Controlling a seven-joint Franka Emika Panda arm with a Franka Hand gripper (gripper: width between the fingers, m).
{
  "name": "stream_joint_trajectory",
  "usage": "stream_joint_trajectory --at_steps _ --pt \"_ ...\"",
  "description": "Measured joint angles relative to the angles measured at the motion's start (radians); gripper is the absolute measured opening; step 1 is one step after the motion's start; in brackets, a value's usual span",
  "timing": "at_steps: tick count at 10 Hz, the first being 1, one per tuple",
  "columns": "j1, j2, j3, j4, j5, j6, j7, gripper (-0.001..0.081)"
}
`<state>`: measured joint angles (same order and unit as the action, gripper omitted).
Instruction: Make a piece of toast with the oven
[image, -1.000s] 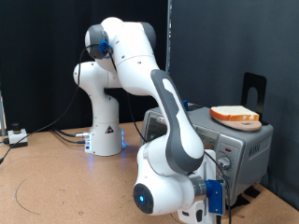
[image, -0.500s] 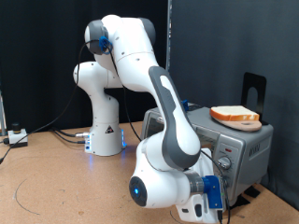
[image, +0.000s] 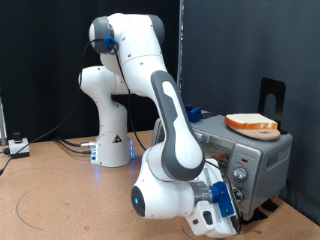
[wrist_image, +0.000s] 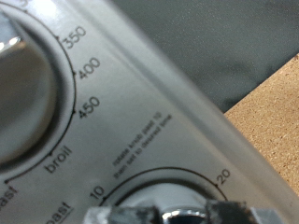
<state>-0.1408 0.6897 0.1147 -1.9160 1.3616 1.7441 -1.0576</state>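
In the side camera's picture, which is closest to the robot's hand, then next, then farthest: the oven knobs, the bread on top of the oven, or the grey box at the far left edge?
1. Knobs: on the oven front, right beside the hand.
2. Bread: on the oven's top, above the hand.
3. Grey box: far across the table, at the exterior view's left edge.

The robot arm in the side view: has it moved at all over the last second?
Yes. The arm's forearm and wrist swung a little toward the exterior view's left, while the gripper stayed low at the toaster oven's knob panel. The bread slice on top of the oven did not move.
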Motion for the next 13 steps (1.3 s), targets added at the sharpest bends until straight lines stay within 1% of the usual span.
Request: stream_joint_trajectory --at_steps 3,4,5,6,7,8,9,10,11,12,13 --pt "0.001 0.000 -0.001 0.001 -0.001 0.006 0.011 0.0103" --pt "0.001 -0.003 -0.002 0.009 -0.001 0.009 0.017 0.0105" --pt "0.001 -0.006 -0.003 0.017 -0.005 0.009 0.043 0.0302" --pt "0.001 -0.008 -0.007 0.025 -0.013 0.009 0.081 0.0302" --pt "0.000 -0.009 -0.012 0.034 -0.026 0.008 0.126 0.0456" --pt "0.000 -0.013 -0.023 0.044 -0.051 0.005 0.178 0.0456" --pt "-0.003 -0.018 -0.041 0.056 -0.092 -0.015 0.239 0.0638" --pt "-0.009 -0.026 -0.062 0.067 -0.140 -0.040 0.290 0.0767" --pt "-0.016 -0.037 -0.083 0.075 -0.183 -0.067 0.336 0.0767" --pt "-0.026 -0.045 -0.101 0.086 -0.215 -0.100 0.366 0.0800" --pt "-0.039 -0.050 -0.117 0.102 -0.245 -0.142 0.394 0.0800"
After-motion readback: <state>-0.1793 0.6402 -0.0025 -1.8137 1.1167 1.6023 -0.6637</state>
